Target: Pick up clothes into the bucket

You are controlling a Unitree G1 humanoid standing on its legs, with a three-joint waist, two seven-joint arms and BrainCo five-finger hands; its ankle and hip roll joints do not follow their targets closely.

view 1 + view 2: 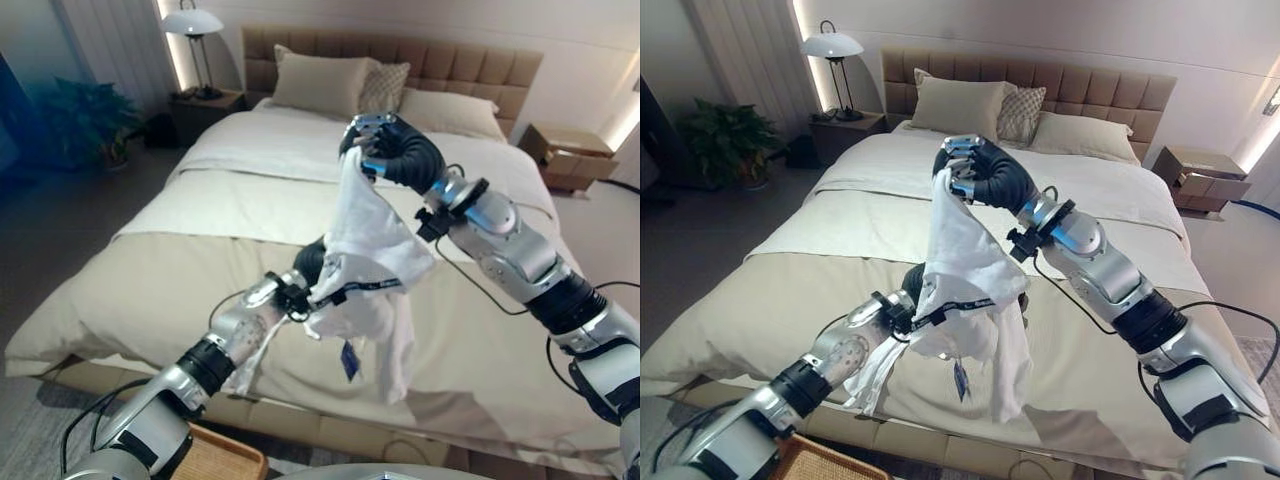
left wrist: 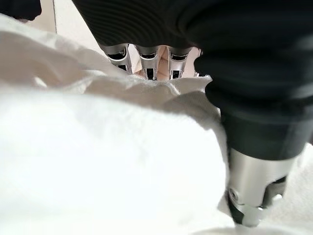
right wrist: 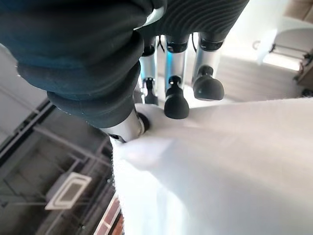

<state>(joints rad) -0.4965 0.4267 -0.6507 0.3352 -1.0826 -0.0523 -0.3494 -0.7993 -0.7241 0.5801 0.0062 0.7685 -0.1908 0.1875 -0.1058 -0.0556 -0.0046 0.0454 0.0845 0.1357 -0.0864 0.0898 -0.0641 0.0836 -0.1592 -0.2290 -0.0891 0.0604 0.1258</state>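
White garment (image 1: 970, 290) is held up in the air over the near half of the bed (image 1: 790, 280). Right hand (image 1: 975, 165) is raised high, with thumb and fingers (image 3: 176, 103) pinching the garment's top corner; the cloth hangs down from there. Left hand (image 1: 308, 262) is lower and to the left, buried in the bunched middle of the cloth; cannot tell how its fingers (image 2: 146, 61) stand. Woven basket (image 1: 215, 455) sits at the near left edge, below the left arm. Pillows (image 1: 960, 105) and lamp (image 1: 830, 45) are at the far side.
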